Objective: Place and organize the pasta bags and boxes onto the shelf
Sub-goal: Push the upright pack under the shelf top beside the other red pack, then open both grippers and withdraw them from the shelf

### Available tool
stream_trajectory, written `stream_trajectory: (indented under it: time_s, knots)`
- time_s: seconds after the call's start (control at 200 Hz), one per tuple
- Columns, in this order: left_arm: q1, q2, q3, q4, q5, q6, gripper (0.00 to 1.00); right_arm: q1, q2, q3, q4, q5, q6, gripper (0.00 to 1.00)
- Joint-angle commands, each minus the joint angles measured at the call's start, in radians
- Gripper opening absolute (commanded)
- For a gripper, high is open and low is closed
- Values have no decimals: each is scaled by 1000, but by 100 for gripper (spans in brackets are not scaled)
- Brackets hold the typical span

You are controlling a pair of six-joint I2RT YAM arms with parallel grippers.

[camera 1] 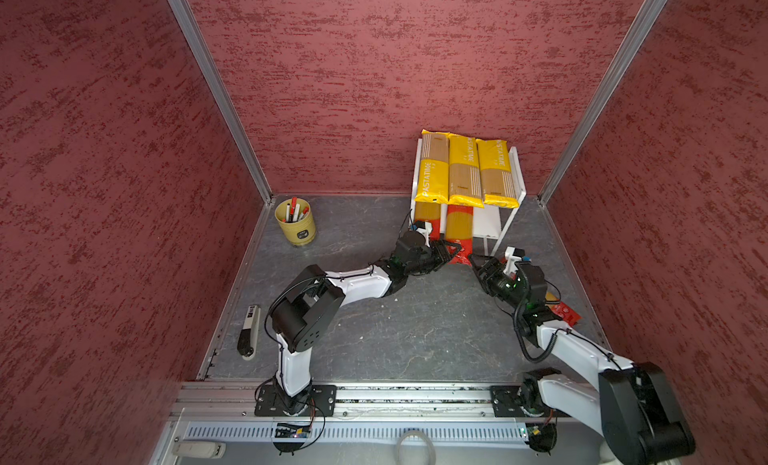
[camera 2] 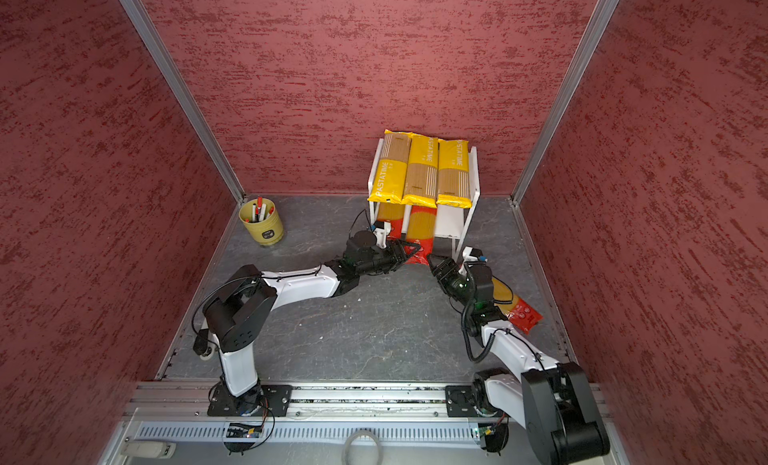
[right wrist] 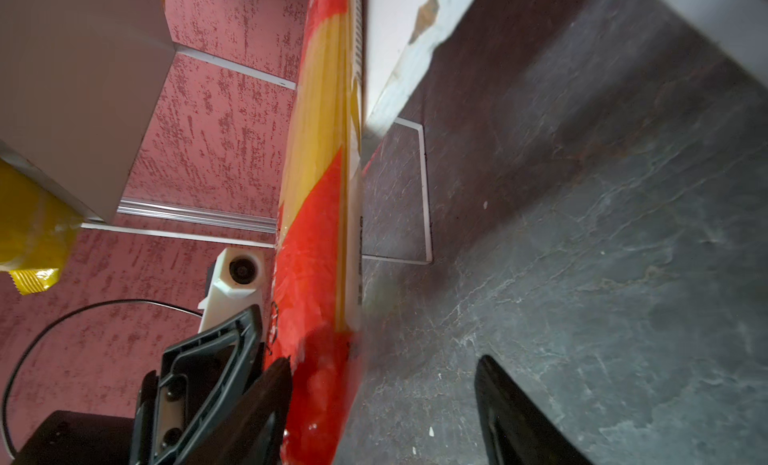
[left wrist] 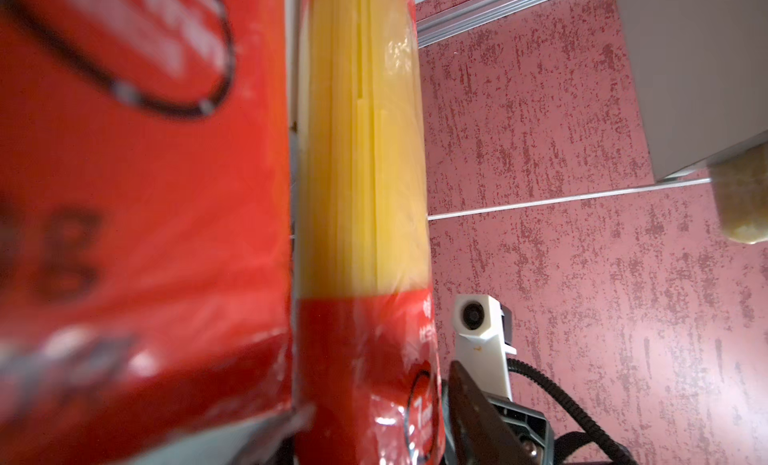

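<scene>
Three yellow PASTATIME packs (camera 1: 465, 172) lie side by side on the top board of the white shelf (camera 1: 492, 224). Two red packs sit on the lower board in both top views: one at the left (camera 1: 427, 215), one in the middle (camera 1: 459, 228) with its red end sticking out in front. My left gripper (camera 1: 456, 251) is open round that end; in the left wrist view the pack (left wrist: 361, 172) runs between the fingers. My right gripper (right wrist: 382, 361) is open, one finger against the same pack (right wrist: 316, 151). A third red pack (camera 2: 521, 313) lies on the floor under the right arm.
A yellow-green cup of pens (camera 1: 295, 222) stands at the back left. A black and white hand tool (camera 1: 248, 332) lies by the left wall. The shelf's slim front leg (camera 1: 486, 245) stands just behind my right gripper. Red walls close in three sides.
</scene>
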Motion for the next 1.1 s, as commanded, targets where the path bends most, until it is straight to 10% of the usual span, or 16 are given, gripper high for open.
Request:
stream_trajectory:
  time_s: [0.0,0.341,0.551,1.097]
  knots:
    - [-6,-24,-9,77,18,-5,43,17,21,-9,177,-31,94,71]
    - [-22,-9,-4,114,17,-15,29,79,46,7,265,22,143,69]
    - [-20,-27,-31,126,9,-16,17,86,59,19,252,75,146,50]
    - [-3,-136,-138,138,-3,0,45,81,77,103,116,122,26,13]
